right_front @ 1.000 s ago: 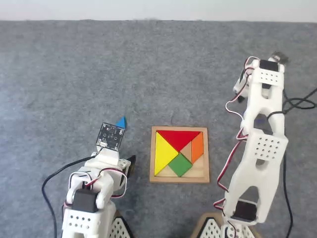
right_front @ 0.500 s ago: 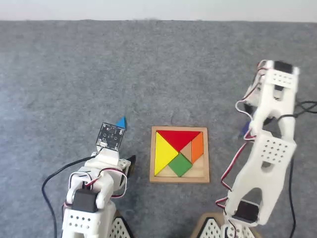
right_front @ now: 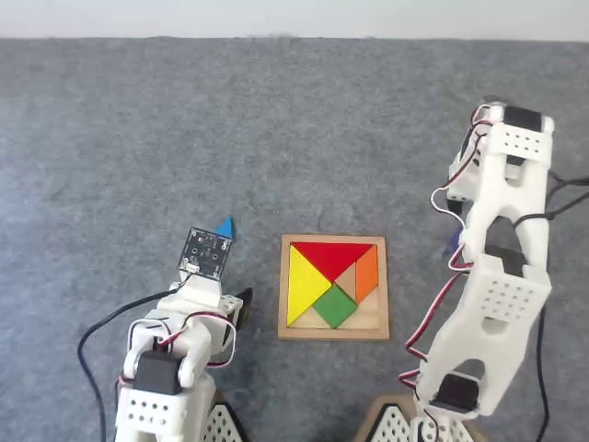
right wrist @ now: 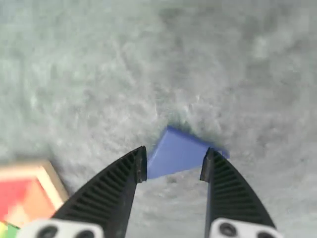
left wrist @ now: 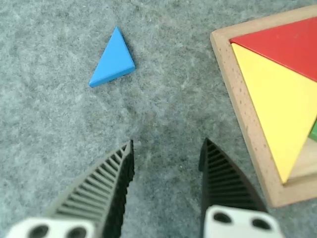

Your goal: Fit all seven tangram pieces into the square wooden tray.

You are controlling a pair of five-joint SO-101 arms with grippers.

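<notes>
Grey felt mat (right_front: 138,120), pale wall (right_front: 294,17) behind.

In the high view my right arm (right_front: 497,276) covers nearly all of the dark blue piece (right_front: 450,247). Only a sliver shows right of the frame's middle. In the right wrist view the fingers (right wrist: 119,188) of my right gripper (right wrist: 174,152) overlap that piece's ends, and I cannot tell whether they touch it. The wooden tray (right wrist: 47,173) there is blurred and cut off at a corner.

The left wrist view's edge cuts the tray, its red triangle (left wrist: 282,44) and yellow triangle (left wrist: 277,104), leaving a sliver of the green piece (left wrist: 313,131).

Left of centre in the high view, my camera board (right_front: 206,252) hides part of the light blue triangle (right_front: 225,226). The bottom edge cuts off my left arm (right_front: 175,368) and my right arm.
</notes>
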